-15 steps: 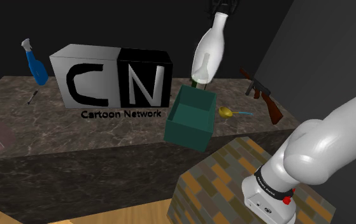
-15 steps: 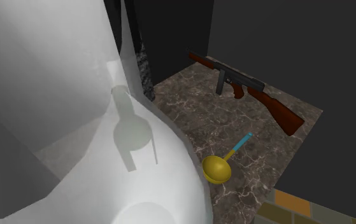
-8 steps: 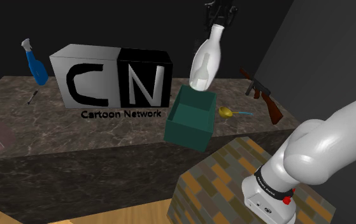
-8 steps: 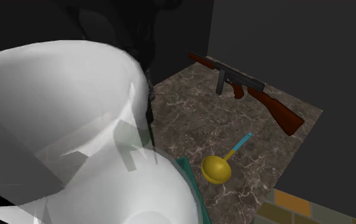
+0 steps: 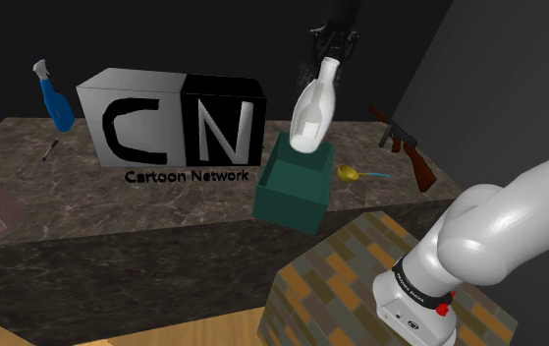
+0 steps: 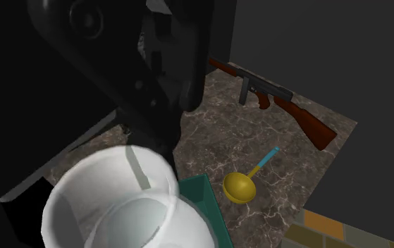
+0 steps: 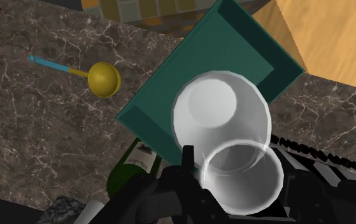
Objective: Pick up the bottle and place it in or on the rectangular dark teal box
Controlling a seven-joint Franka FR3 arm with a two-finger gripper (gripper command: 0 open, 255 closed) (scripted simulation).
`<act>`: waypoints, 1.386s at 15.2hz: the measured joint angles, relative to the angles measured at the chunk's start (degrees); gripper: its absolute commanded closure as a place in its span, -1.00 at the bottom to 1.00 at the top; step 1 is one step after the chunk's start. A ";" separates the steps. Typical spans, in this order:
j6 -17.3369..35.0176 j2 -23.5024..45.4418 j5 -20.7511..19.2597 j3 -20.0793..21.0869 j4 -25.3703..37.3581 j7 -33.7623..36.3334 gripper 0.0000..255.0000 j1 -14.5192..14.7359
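While the hand (image 5: 331, 51) grips its neck, white bottle (image 5: 308, 114) hangs tilted just below, over teal box (image 5: 292, 194).

Shoulder view is dim: walls near black, marble counter (image 5: 115, 211) softly and evenly lit. The black gripper (image 5: 332, 51) at upper centre almost merges into the dark backdrop, while the white bottle (image 5: 313, 103) and arm (image 5: 518, 221) are the brightest surfaces, the arm darker on its underside. Second exterior view: the gripper is a dark mass at upper left with faint grey highlights, and the bottle at lower left renders see-through with a bright rim. Wrist view is brighter: wood floor (image 7: 335, 38) at upper right is lightest, teal box (image 7: 227, 44) is darker inside.
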 measured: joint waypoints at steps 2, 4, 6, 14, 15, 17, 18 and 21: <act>1.54 -0.30 -0.01 0.01 -1.83 0.03 1.00 0.00; 3.21 -0.64 -0.05 -0.04 -3.85 -0.02 1.00 -0.04; 4.63 -0.81 -0.05 -0.01 -5.43 0.05 1.00 -0.02; 9.45 -1.24 -0.11 -0.08 -10.68 0.02 1.00 -0.07; 9.50 -1.26 -0.10 -0.08 -10.74 0.03 1.00 -0.07; 9.55 -1.27 -0.10 -0.07 -10.79 0.03 1.00 -0.07; 9.55 -1.27 -0.10 -0.07 -10.80 0.03 1.00 -0.07; 9.57 -1.28 -0.10 -0.07 -10.79 0.04 -1.00 -0.07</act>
